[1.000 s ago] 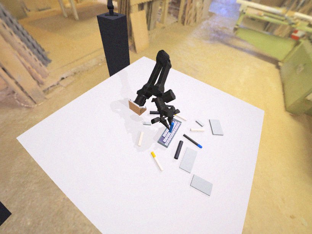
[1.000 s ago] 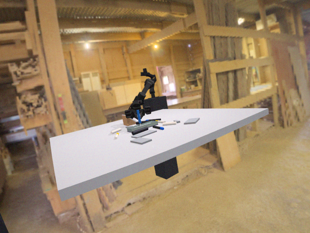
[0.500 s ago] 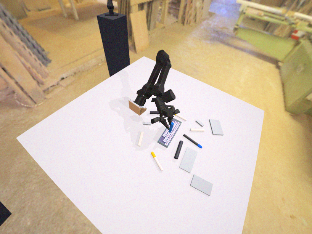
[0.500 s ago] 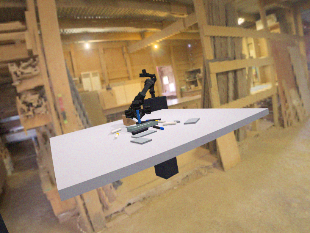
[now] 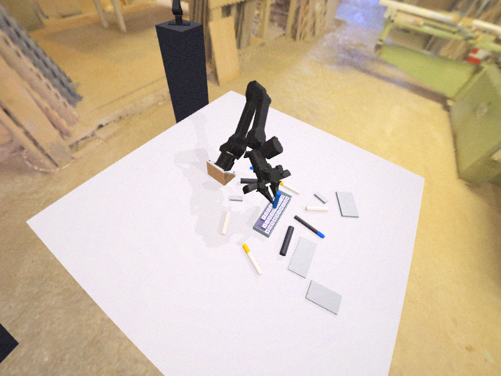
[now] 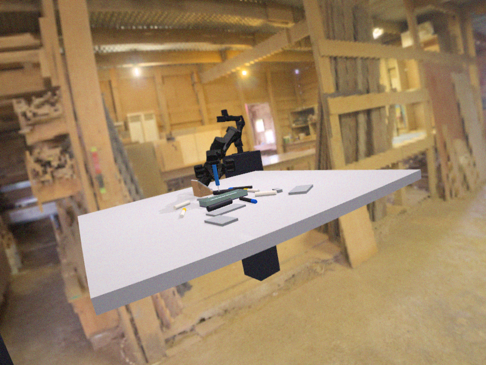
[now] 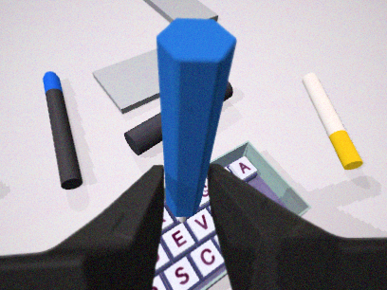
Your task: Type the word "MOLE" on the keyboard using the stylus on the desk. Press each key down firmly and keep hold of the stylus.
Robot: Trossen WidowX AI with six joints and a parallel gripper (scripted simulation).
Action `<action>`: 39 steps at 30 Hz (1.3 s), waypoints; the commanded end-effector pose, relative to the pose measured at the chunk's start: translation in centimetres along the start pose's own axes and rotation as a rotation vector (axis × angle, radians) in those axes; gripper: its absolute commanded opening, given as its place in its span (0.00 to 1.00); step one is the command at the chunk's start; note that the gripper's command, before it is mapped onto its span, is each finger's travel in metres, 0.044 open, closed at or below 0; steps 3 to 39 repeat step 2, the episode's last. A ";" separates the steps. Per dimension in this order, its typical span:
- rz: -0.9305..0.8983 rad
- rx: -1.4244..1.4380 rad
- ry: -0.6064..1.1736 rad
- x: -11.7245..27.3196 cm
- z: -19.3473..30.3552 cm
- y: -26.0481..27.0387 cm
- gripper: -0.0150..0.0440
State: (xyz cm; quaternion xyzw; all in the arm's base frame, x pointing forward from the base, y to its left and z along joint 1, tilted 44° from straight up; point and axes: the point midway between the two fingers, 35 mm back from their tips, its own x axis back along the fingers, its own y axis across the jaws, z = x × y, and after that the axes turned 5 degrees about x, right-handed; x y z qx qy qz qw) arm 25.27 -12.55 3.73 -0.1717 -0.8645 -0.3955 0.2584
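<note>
My gripper (image 5: 275,197) (image 7: 186,173) is shut on the blue hexagonal stylus (image 5: 277,199) (image 6: 215,175) (image 7: 194,104), which stands roughly upright with its thin tip down. The teal-rimmed keyboard (image 5: 260,231) (image 6: 208,202) (image 7: 281,183) lies under it. In the wrist view the tip shows near the upper edges of the E key (image 7: 178,238) and the V key (image 7: 202,223). Whether it touches a key is not clear. The S key (image 7: 182,276), C key (image 7: 207,257) and A key (image 7: 244,167) are readable. The fingers and stylus hide other keys; I cannot make out M, O or L.
A thick black cylinder (image 5: 286,240) (image 7: 144,135) and a blue-capped black pen (image 5: 307,225) (image 7: 63,137) lie beside the keyboard. A white and yellow pen (image 5: 252,259) (image 7: 324,106) lies off its end. A grey plate (image 5: 302,257) lies beyond the cylinder. A wooden block (image 5: 218,172) (image 6: 201,188) is near the arm.
</note>
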 end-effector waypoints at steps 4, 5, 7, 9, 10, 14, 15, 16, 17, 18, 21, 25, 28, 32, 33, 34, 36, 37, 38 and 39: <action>0.003 -0.003 -0.002 0.0 0.0 -0.1 0.39; 0.003 -0.003 -0.002 0.0 0.0 -0.1 0.39; 0.003 -0.003 -0.002 0.0 0.0 -0.1 0.39; 0.003 -0.003 -0.002 0.0 0.0 -0.1 0.39; 0.003 -0.003 -0.002 0.0 0.0 -0.1 0.39; 0.003 -0.003 -0.002 0.0 0.0 -0.1 0.39; 0.003 -0.003 -0.002 0.0 0.0 -0.1 0.39; 0.003 -0.003 -0.002 0.0 0.0 -0.1 0.39; 0.003 -0.003 -0.002 0.0 0.0 -0.1 0.39; 0.003 -0.003 -0.002 0.0 0.0 -0.1 0.39; 0.003 -0.003 -0.002 0.0 0.0 -0.1 0.39; 0.003 -0.003 -0.002 0.0 0.0 -0.1 0.39; 0.003 -0.003 -0.002 0.0 0.0 -0.1 0.39; 0.003 -0.003 -0.002 0.0 0.0 -0.1 0.39; 0.003 -0.003 -0.002 0.0 0.0 -0.1 0.39; 0.003 -0.003 -0.002 0.0 0.0 -0.1 0.39; 0.003 -0.003 -0.002 0.0 0.0 -0.1 0.39; 0.003 -0.003 -0.002 0.0 0.0 -0.1 0.39; 0.003 -0.003 -0.002 0.0 0.0 -0.1 0.39; 0.003 -0.003 -0.002 0.0 0.0 -0.1 0.39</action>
